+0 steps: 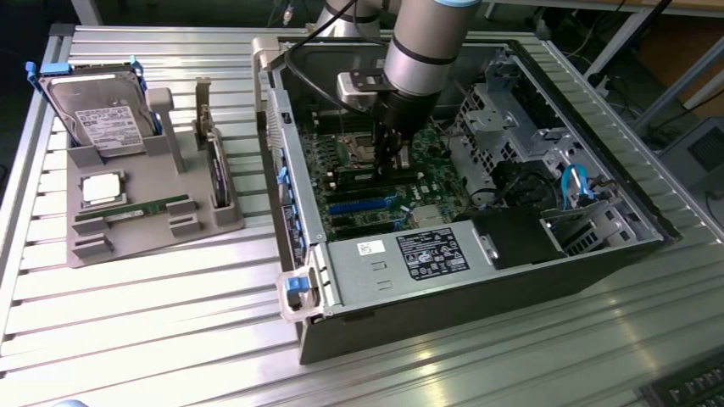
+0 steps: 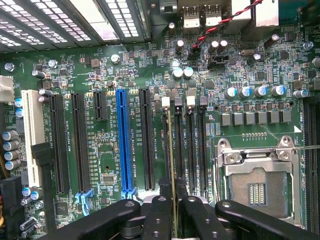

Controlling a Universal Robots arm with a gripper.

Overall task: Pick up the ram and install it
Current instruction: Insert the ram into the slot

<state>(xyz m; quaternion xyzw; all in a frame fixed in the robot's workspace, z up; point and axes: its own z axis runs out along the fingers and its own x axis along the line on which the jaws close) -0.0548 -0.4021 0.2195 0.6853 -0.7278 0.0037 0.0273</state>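
In the wrist view the ram (image 2: 171,150) appears edge-on as a thin upright strip between my two black fingers (image 2: 159,207). My gripper (image 2: 173,194) is shut on it. The strip runs along the first of several memory slots (image 2: 178,145) on the green motherboard (image 2: 125,75); how deep it sits I cannot tell. In the exterior view my gripper (image 1: 391,161) reaches down inside the open computer case (image 1: 633,203), over the motherboard (image 1: 421,193), and the ram shows in part there.
A grey holder (image 1: 147,237) at the exterior view's left carries a hard drive (image 1: 102,119), a silver processor chip (image 1: 100,188) and another green stick (image 1: 142,209). Beside the slots are a blue expansion slot (image 2: 121,140) and the processor socket (image 2: 255,185). A power supply (image 1: 425,252) fills the case's near end.
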